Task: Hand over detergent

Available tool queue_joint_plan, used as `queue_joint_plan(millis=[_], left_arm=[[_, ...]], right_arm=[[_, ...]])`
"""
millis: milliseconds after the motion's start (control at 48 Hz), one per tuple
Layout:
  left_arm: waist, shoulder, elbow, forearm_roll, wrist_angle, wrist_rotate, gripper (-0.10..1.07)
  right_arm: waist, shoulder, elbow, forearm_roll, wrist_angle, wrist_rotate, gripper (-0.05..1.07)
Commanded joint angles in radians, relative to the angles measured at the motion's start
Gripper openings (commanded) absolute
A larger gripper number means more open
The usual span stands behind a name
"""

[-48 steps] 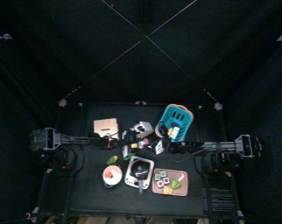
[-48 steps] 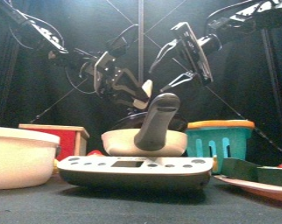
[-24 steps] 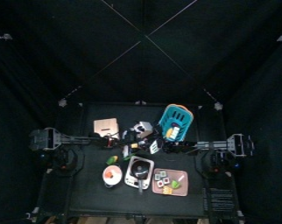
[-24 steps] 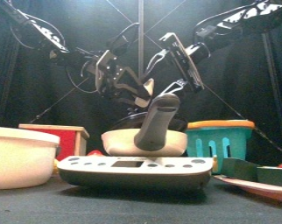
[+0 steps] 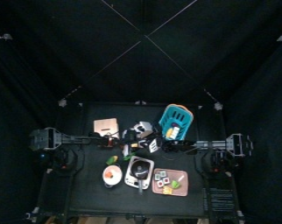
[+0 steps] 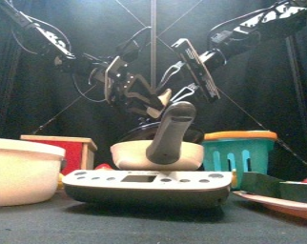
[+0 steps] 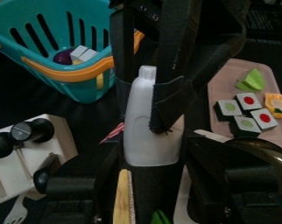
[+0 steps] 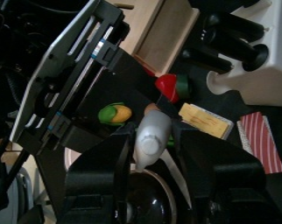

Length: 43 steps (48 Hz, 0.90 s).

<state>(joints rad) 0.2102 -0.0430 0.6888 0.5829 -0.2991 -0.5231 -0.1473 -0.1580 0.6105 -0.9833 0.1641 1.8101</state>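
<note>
Passing detergent bottle point(image 7: 151, 114) mid-air above desk point(image 5: 85, 179): left claw point(image 7: 150, 144) clamped on body, right claw point(image 8: 150, 153) closing around top. Next: confirm right grip, release left.

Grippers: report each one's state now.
Left gripper: shut on the detergent bottle.
Right gripper: jaws around the same bottle; closure cannot be told.

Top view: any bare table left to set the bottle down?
Bare strips run along the table's left edge, left of the white bowl, and along its back edge left of the teal basket. The middle is crowded: scale, tray, wooden box. Both hands meet on the white bottle there.
</note>
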Motion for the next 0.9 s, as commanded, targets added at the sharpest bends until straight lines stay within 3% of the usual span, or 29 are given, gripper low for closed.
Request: queue_joint_plan(millis=[0, 438, 875], left_arm=[[-0.002, -0.009, -0.025, 0.003, -0.012, 0.002, 0.82], [-0.002, -0.009, -0.020, 0.002, -0.011, 0.002, 0.98], [0.006, -0.028, -0.003, 0.003, -0.012, 0.002, 0.99]], right_arm=[[-0.006, -0.018, -0.020, 0.000, -0.003, -0.002, 0.61], [-0.006, -0.020, -0.012, 0.000, -0.005, -0.003, 0.61], [-0.006, -0.043, 0.009, 0.000, -0.005, 0.000, 0.61]])
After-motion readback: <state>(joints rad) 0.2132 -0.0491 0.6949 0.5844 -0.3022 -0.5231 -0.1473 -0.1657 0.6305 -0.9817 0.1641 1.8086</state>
